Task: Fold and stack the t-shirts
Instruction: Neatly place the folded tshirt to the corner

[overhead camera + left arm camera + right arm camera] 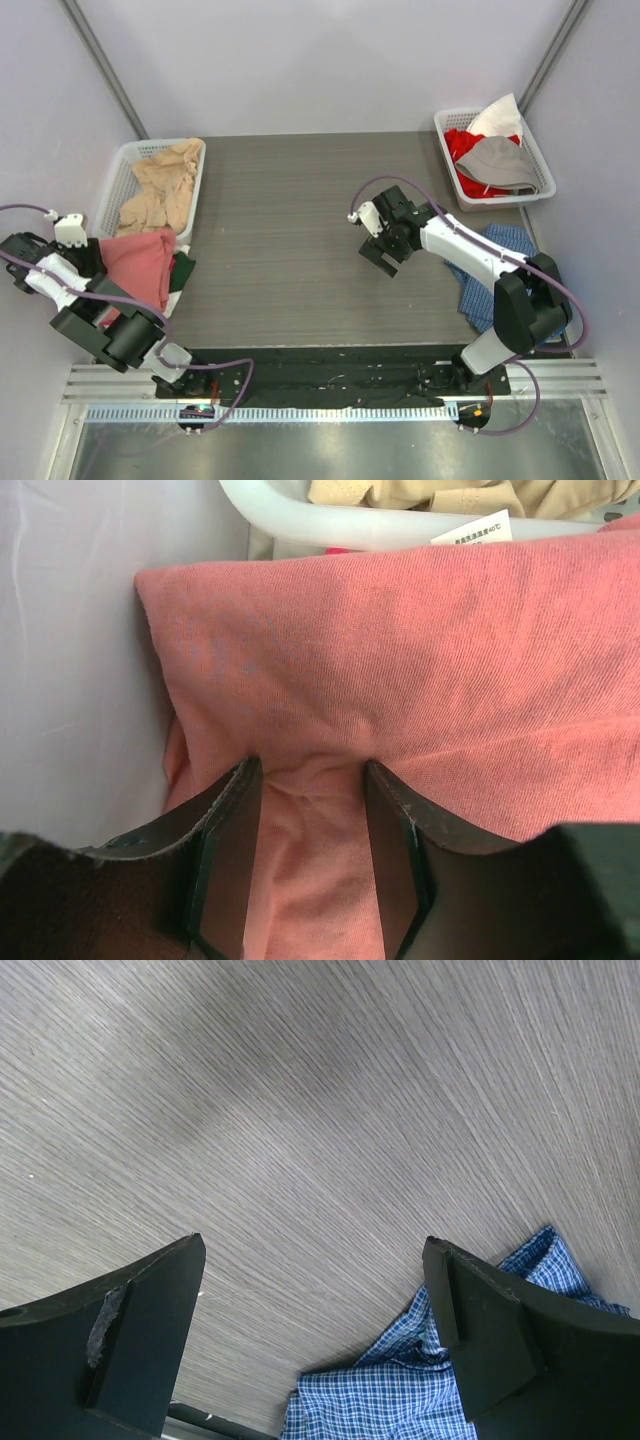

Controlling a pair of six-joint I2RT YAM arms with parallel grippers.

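A salmon-red t-shirt [140,265] lies bunched at the table's left edge, just in front of a white basket [112,180]. My left gripper [93,255] presses into it from the left. In the left wrist view the salmon-red cloth [400,650] fills the frame, and the left gripper [310,765] has its jaws part open against that cloth. Beige t-shirts [165,185] fill the left basket. My right gripper [385,262] hangs wide open above the bare middle of the table, holding nothing; in its own view the right gripper [315,1245] has tabletop and a bit of blue checked cloth between its fingers.
A second white basket [445,150] at the back right holds red [465,145], grey [505,160] and white [497,118] cloth. A blue checked cloth [490,270] lies on the table's right side beneath the right arm. Dark green and red cloth [183,270] peeks out beside the salmon shirt.
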